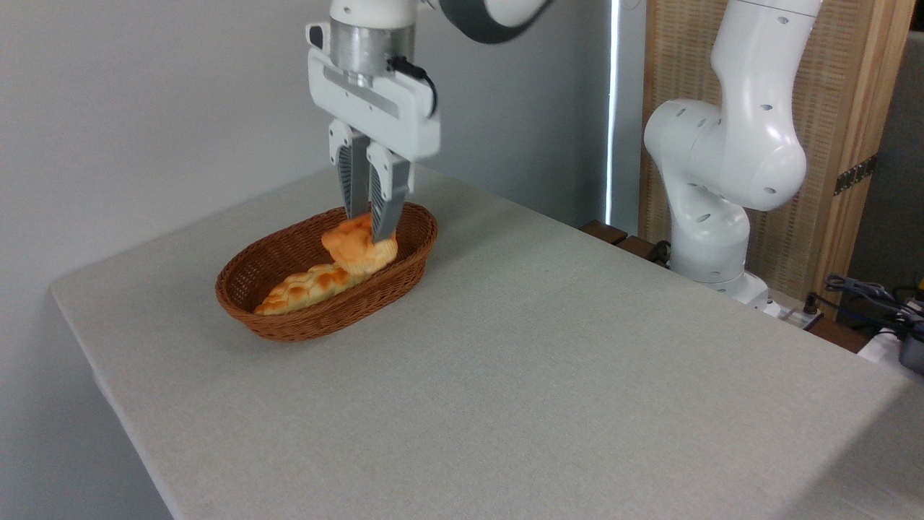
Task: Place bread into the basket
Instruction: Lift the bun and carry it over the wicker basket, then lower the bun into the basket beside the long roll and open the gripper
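Basket (289, 318) is below bread (355, 249) pinched between gripper (369, 225) jaws.

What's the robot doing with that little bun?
The robot's gripper is pinching the small round bun and holding it above the brown wicker basket. A long braided loaf already lies in the basket, and the bun hangs above its far end. The fingers haven't let go yet. Everything stands on a grey table.

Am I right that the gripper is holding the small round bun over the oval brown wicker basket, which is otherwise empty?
Not quite: the oval brown wicker basket is not otherwise empty. The camera view shows a long braided golden loaf already lying inside. The gripper is indeed closed on the small round golden-orange bun over it.
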### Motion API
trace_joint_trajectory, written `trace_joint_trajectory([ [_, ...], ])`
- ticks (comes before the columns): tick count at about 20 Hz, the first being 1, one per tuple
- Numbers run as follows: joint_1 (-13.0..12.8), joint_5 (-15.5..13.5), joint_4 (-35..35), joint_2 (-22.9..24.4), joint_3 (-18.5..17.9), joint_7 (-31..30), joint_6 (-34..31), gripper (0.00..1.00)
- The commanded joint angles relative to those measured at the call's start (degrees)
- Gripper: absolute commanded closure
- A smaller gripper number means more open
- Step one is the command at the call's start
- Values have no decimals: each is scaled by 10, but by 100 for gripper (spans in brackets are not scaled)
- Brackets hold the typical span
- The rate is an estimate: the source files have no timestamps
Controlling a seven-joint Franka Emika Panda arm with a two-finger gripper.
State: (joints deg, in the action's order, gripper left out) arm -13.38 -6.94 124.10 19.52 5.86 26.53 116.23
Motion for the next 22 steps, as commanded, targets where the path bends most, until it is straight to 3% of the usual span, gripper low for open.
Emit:
trace_joint_trajectory([
  [1, 1, -10, 1, -3, 62, -10, -5, 52],
  [7, 5, -25, -10, -4, 150, -16, -39, 51],
  [13, 6, -25, -8, -33, 154, -12, -46, 47],
  [16, 6, -22, -8, -41, 154, -13, -45, 18],
  [19, 5, -21, -8, -44, 167, -14, -45, 3],
  [22, 5, -20, -7, -43, 170, -10, -45, 0],
])
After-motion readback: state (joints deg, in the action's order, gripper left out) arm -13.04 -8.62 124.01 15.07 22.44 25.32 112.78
